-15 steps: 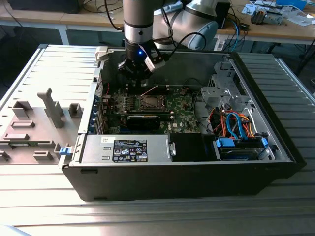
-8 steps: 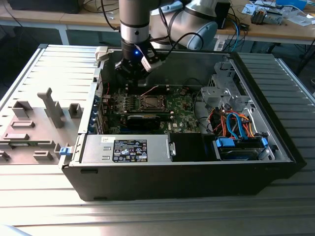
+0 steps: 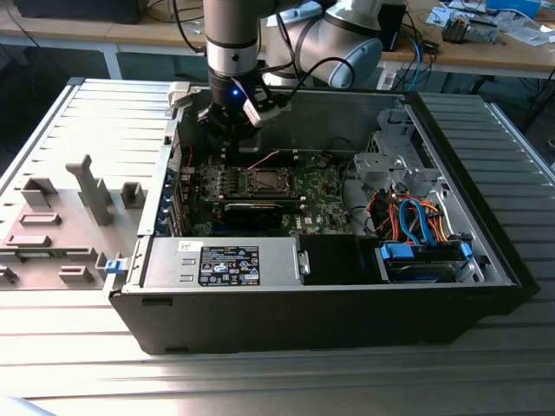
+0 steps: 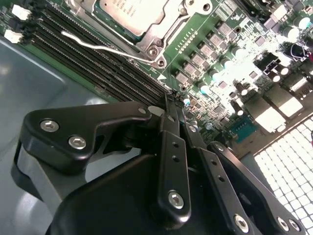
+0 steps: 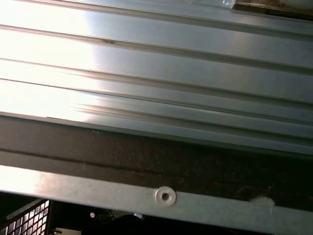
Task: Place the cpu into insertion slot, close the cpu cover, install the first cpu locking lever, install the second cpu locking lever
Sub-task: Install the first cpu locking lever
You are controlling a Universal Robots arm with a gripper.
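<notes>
The jaws of the gripper are pressed together and grasp nothing, hanging above the green board near the memory slots. Just beyond them the cpu already sits in the insertion slot, with the cpu cover closed around it. One locking lever seems not yet latched, so the lever steps are probably left.

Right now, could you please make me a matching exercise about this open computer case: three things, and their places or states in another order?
Things:
1. dull silver-grey square cpu
2. thin silvery wire lever
3. black gripper

Places or states:
A. shut, holding nothing
B. framed by the silvery cpu cover
C. beside the long black memory slots

Pairs: 1-B, 2-C, 3-A
</notes>
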